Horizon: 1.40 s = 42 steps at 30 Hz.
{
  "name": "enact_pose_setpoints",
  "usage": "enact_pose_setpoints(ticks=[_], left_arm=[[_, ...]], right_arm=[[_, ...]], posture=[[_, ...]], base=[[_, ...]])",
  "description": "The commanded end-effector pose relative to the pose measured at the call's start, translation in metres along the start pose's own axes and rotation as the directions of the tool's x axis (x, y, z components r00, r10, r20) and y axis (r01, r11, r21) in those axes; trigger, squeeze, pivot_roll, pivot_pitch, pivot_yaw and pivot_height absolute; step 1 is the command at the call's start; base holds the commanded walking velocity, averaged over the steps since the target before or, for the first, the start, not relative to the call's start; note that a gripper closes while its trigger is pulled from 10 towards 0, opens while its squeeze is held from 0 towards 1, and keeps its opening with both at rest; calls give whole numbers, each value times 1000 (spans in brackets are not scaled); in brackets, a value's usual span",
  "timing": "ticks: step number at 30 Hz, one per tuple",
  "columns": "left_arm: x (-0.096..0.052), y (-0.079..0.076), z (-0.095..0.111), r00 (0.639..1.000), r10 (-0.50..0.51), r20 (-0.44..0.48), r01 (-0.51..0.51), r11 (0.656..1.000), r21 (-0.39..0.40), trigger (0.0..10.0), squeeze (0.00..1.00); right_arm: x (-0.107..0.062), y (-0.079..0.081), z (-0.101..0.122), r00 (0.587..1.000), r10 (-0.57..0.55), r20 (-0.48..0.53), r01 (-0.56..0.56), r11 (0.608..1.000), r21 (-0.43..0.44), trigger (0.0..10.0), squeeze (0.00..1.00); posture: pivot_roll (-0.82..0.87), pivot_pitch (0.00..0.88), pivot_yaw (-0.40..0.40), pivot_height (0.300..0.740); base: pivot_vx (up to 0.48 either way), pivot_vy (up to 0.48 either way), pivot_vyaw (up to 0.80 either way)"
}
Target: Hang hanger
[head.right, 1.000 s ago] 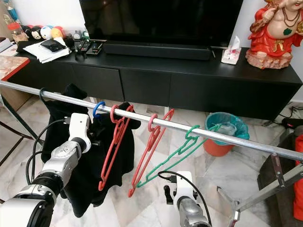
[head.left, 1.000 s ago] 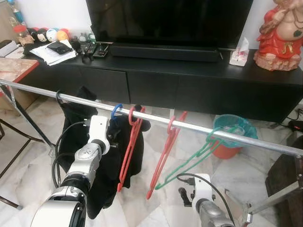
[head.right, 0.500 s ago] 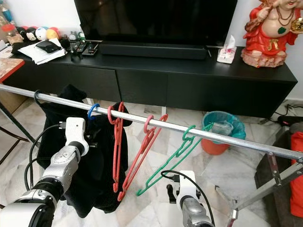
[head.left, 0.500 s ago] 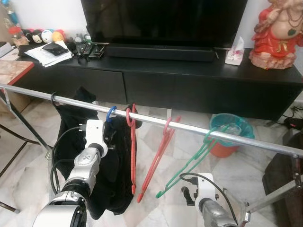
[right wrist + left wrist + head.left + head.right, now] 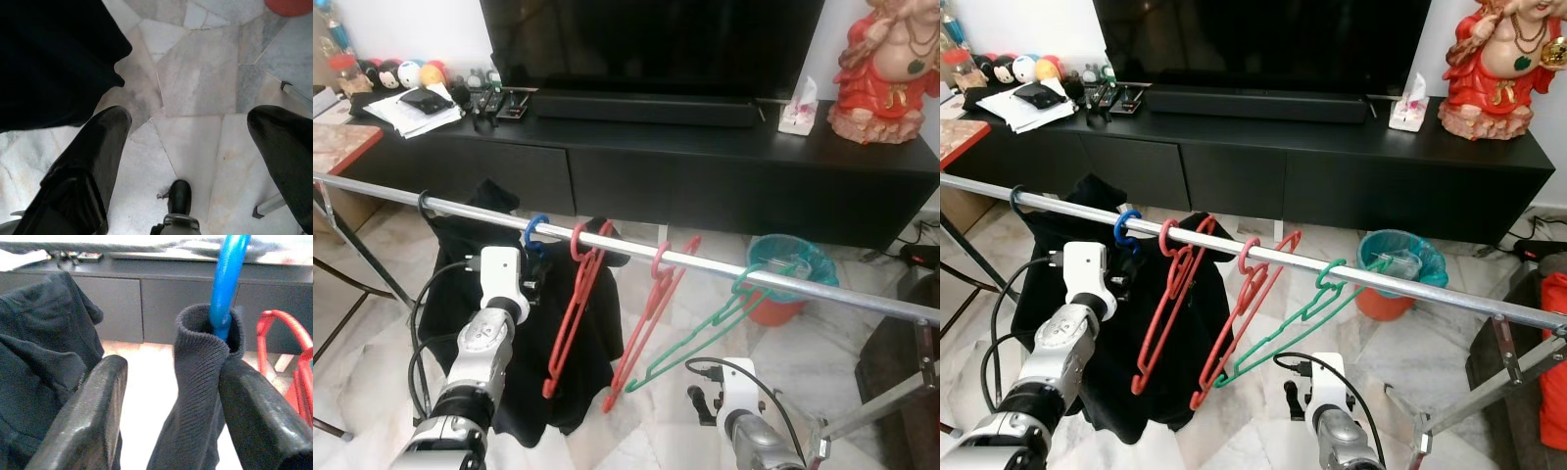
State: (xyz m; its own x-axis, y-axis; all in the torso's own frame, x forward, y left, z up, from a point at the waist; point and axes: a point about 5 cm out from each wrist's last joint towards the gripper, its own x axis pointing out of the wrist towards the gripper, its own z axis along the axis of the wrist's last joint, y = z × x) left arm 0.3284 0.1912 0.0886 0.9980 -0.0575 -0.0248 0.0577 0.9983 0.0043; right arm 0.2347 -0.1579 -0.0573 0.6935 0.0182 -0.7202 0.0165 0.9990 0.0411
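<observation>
- A silver clothes rail (image 5: 705, 266) crosses the scene at a slant, higher on the robot's left and dropping toward its right.
- The blue hanger (image 5: 535, 231) is hooked over the rail, carrying a dark sweater (image 5: 1151, 377) that hangs toward the marble floor (image 5: 195, 78).
- In the left wrist view, the blue hook (image 5: 226, 279) rises out of the sweater's ribbed collar (image 5: 200, 362).
- The left pincer (image 5: 168, 416) is raised just below the rail. Its fingers (image 5: 90, 416) are spread apart around the collar; one fingertip seems to touch the knit, the other stands clear, so nothing is clamped.
- Just to the right of the blue hook, two red hangers (image 5: 576, 311) hang tilted on the rail, followed by a green hanger (image 5: 705, 333) swung out at a shallow angle.
- Another dark garment (image 5: 450, 235) hangs further left on the rail.
- The rail runs bare from the green hanger toward the right end of the rack.
- The right pincer (image 5: 188, 161) hangs low over the floor, fingers wide apart and holding nothing.
- Beyond the rail stands a long black counter (image 5: 724, 147) bearing a television (image 5: 656, 44), a red figurine (image 5: 891, 69) and a tissue box (image 5: 798, 110).
- An open strip of floor separates rail and counter, with an orange bin lined in teal (image 5: 788, 269) standing in it on the right.
</observation>
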Motion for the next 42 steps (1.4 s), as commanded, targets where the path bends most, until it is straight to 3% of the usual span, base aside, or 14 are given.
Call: enact_pose_setpoints(ticks=[1,4,7,8,9,11,17,21,22,23,26,27,31,42], left_arm=[[-5,7,2,1000,19,6,-19,1000,4,10000,1000],[-16,10,2,999,31,18,-32,998,45,10000,1000],[-38,19,-2,992,114,47,-117,991,72,10000,1000],[-43,20,-4,991,123,48,-128,987,96,10000,541],[-54,22,-14,987,158,28,-160,978,135,10000,4],[-73,30,-31,968,249,-24,-242,957,158,10000,0],[-99,39,-60,943,309,-126,-266,924,276,10000,0],[-129,58,-108,834,412,-367,-252,876,411,10000,0],[-141,63,-122,786,432,-443,-246,875,418,10000,0],[-144,63,-126,774,434,-461,-241,875,420,10000,0],[-146,62,-131,762,423,-491,-219,881,418,10000,0],[-148,56,-142,737,372,-564,-163,908,387,10000,0],[-150,44,-157,682,312,-661,-119,939,321,10000,0],[-145,28,-167,618,254,-744,-132,966,220,10000,0]], right_arm=[[0,0,-1,1000,2,5,-2,1000,6,10000,0],[0,-1,-1,1000,1,5,-1,1000,7,10000,0],[0,-1,0,1000,-2,9,2,1000,10,10000,0],[0,-2,0,1000,-4,10,4,1000,11,10000,0],[0,-3,1,1000,-8,10,8,1000,11,10000,0],[0,-4,1,1000,-14,10,14,1000,13,10000,0],[0,-4,1,1000,-21,12,21,1000,19,10000,0],[-1,-5,-1,999,-33,7,33,999,18,10000,0],[-1,-5,-1,999,-36,5,35,999,17,10000,0],[-1,-5,-1,999,-36,4,36,999,18,10000,0],[-1,-5,-2,999,-39,2,38,999,18,10000,0],[-1,-6,-2,999,-43,-3,43,999,13,10000,0],[-2,-8,-6,998,-60,-21,61,998,12,10000,0],[-7,-24,-23,993,-91,-72,94,995,39,10000,0]], posture=[[-32,0,23,740],[-32,0,23,740],[-32,0,23,740],[-29,0,22,740],[-29,0,22,740],[-30,0,23,740],[-28,0,18,740],[-26,0,18,740],[-31,0,19,740],[-31,0,19,740],[-31,0,19,740],[-28,0,15,740],[-32,0,15,740],[-41,0,16,740]], base=[[0,0,0],[0,0,0],[0,0,0],[0,0,0],[0,0,0],[0,0,0],[0,0,0],[0,0,0],[0,0,0],[0,0,0],[0,0,0],[0,0,0],[0,0,0],[0,0,0]])
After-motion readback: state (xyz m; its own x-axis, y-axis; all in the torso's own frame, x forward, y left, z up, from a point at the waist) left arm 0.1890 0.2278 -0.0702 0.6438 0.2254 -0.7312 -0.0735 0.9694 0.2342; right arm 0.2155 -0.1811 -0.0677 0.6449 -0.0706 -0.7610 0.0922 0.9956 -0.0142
